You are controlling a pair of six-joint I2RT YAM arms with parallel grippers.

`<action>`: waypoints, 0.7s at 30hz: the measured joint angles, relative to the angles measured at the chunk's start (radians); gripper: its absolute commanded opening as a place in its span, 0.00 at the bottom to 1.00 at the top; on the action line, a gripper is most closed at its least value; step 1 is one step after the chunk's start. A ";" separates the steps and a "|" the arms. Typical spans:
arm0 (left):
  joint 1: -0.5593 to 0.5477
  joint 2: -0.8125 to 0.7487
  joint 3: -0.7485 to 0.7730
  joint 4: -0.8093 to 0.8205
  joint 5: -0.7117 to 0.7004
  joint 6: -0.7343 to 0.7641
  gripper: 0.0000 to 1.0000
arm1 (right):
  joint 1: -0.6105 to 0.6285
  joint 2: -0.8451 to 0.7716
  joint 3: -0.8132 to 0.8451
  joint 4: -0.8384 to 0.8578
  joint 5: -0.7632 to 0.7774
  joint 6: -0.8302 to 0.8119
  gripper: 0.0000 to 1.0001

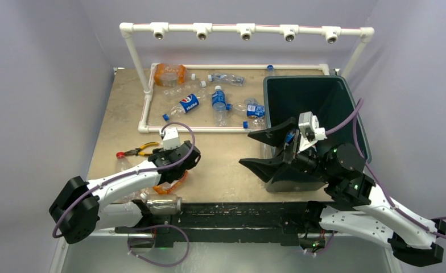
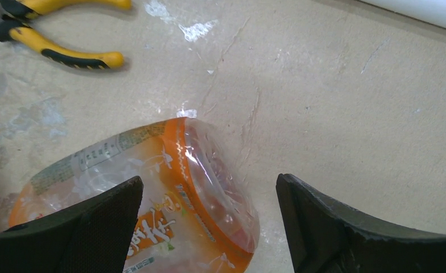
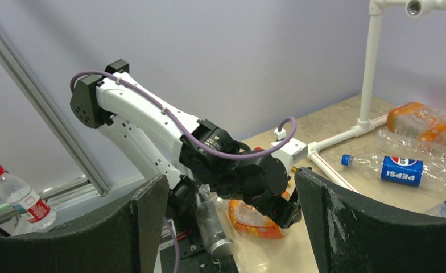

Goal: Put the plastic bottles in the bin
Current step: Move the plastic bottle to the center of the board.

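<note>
An orange-labelled clear plastic bottle [image 2: 175, 193] lies on the table near its front edge, also seen as the same bottle [image 1: 173, 185]. My left gripper [image 2: 209, 182] is low over it and open, the left finger over the bottle, with the right finger apart from it. Several more plastic bottles lie at the back inside a white pipe frame, among them a Pepsi bottle [image 1: 189, 103] and an orange bottle [image 1: 169, 74]. The dark green bin [image 1: 317, 108] stands at the right. My right gripper [image 1: 260, 151] hovers open by the bin's left wall with nothing in it.
Yellow-handled pliers [image 1: 138, 150] lie left of the left gripper. A clear bottle [image 1: 162, 203] rests at the table's near edge by the left arm's base. The white pipe frame [image 1: 147, 108] fences off the back of the table. A red-capped bottle [image 3: 23, 196] sits far left.
</note>
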 measured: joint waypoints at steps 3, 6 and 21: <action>0.000 0.001 -0.042 0.061 0.026 0.018 0.64 | 0.000 -0.008 0.000 -0.001 0.000 0.001 0.85; 0.002 -0.012 -0.063 0.119 0.035 0.048 0.52 | 0.000 -0.027 0.000 -0.002 0.002 0.005 0.85; -0.212 0.069 -0.027 0.307 0.144 0.214 0.31 | 0.000 -0.064 0.000 -0.015 0.004 0.020 0.85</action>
